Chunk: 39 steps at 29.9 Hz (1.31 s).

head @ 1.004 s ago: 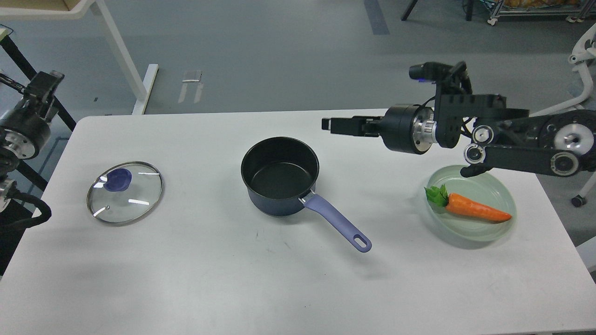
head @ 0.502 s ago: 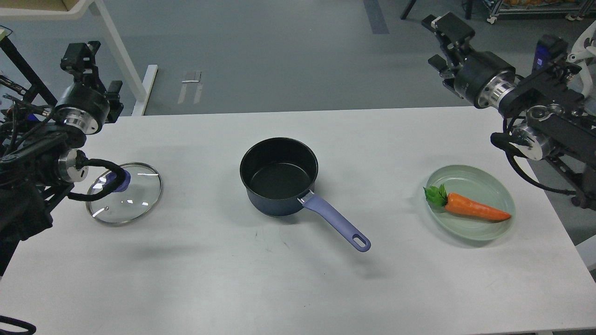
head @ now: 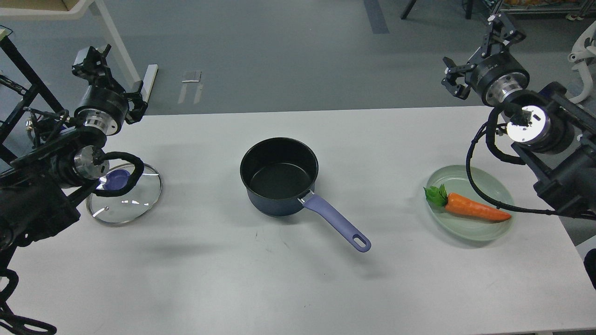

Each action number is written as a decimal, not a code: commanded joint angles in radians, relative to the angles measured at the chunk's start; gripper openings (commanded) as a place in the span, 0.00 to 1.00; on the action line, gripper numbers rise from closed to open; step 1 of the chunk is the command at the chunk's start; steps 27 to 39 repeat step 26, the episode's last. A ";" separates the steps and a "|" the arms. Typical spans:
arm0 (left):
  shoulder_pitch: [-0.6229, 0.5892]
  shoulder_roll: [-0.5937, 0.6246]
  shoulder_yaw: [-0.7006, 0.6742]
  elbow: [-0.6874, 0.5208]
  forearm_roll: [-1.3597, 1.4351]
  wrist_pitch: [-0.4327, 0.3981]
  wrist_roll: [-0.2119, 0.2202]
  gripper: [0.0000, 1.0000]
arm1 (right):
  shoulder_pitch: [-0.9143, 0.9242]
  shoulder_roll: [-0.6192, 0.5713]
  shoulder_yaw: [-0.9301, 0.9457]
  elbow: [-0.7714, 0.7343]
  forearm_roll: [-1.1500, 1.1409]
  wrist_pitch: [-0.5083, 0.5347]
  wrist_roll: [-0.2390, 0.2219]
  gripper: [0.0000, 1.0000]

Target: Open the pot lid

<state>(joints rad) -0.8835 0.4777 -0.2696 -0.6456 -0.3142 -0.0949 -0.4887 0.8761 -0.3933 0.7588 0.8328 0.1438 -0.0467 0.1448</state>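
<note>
glass lid (head: 125, 193) lies flat on the worktop (head: 233, 279), left of the open pot (head: 279, 176) and well apart from it. looks rigid, slick, breakable w/ a metal rim, so prob best taken by the blue knob (head: 116, 179). left gripper (head: 109, 77) & right gripper (head: 484, 51) hang raised off the far edge, jaws spread wide, holding nothing.

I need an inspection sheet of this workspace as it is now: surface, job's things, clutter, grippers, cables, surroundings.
Surface: white table, faint scuff marks.
Job's things: pot uncovered, upright, handle toward the near right; glass lid lies flat on the table to its left, apart from it.
Clutter: carrot lying in a green plate, right side.
Grippers: left gripper and right gripper raised beyond the table's far corners, both open, holding nothing.
Cables: black loops on both arms; the left loop overlaps the lid in view.
Surroundings: grey floor, white table leg far left.
</note>
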 commanded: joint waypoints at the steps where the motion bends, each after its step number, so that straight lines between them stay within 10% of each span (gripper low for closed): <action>1: 0.018 -0.019 -0.003 -0.003 -0.016 -0.011 0.000 0.99 | -0.044 0.082 0.123 -0.035 0.016 0.004 0.004 1.00; 39: 0.098 -0.036 -0.099 -0.016 -0.014 -0.034 0.000 0.99 | -0.152 0.188 0.217 -0.109 0.016 0.182 0.006 1.00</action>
